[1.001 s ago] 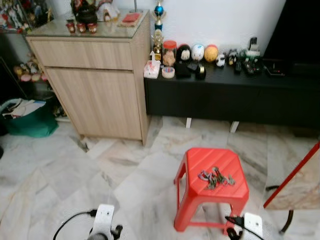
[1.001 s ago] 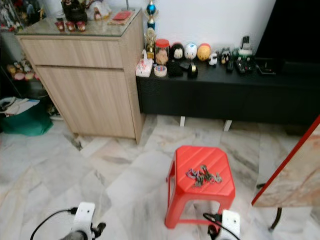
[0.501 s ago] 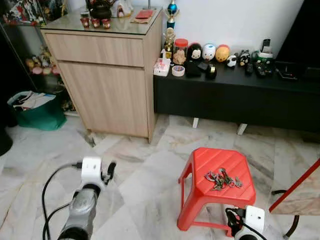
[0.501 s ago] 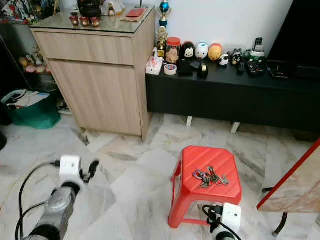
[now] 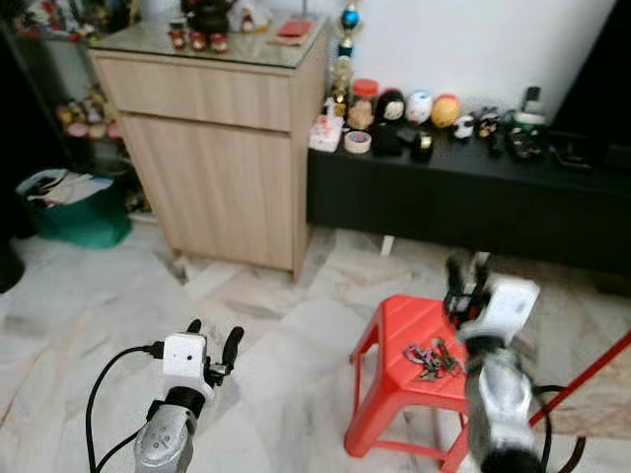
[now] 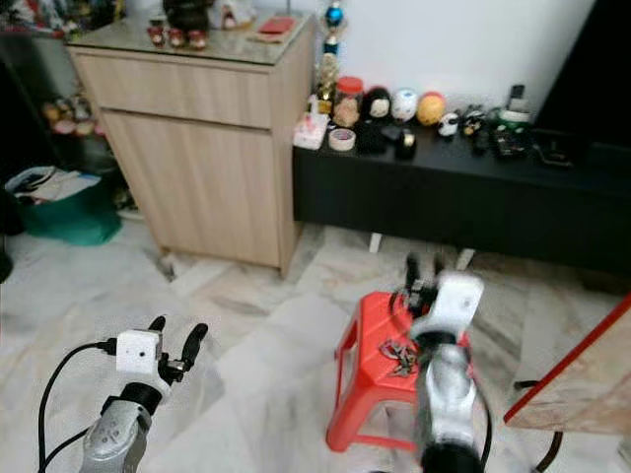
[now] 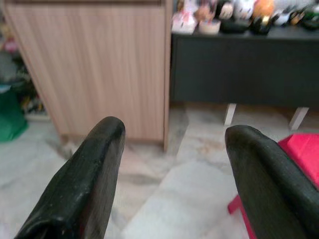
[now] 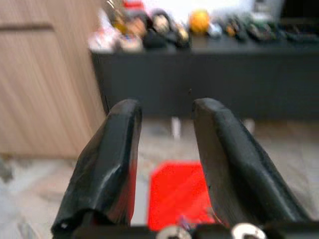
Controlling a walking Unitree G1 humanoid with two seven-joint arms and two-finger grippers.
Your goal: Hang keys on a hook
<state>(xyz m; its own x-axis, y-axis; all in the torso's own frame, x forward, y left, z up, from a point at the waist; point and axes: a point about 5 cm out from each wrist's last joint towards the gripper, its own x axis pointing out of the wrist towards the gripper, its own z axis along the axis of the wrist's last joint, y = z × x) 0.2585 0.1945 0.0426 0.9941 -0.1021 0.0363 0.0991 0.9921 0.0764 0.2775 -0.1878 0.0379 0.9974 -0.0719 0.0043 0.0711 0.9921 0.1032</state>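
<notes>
Home living room around me. Marble-tile floor (image 5: pixel 108 296) underfoot. Light wood cabinet (image 5: pixel 222 148) with glass top, trinkets on it. Low black TV console (image 6: pixel 473 202) against white wall, crowded with round toy figures (image 6: pixel 404 104), jar, tape roll, remotes. Red plastic stool (image 5: pixel 399 389) mid-floor. Green bag (image 5: pixel 74 212) stuffed with papers beside cabinet. Household clutter, nothing industrial.
</notes>
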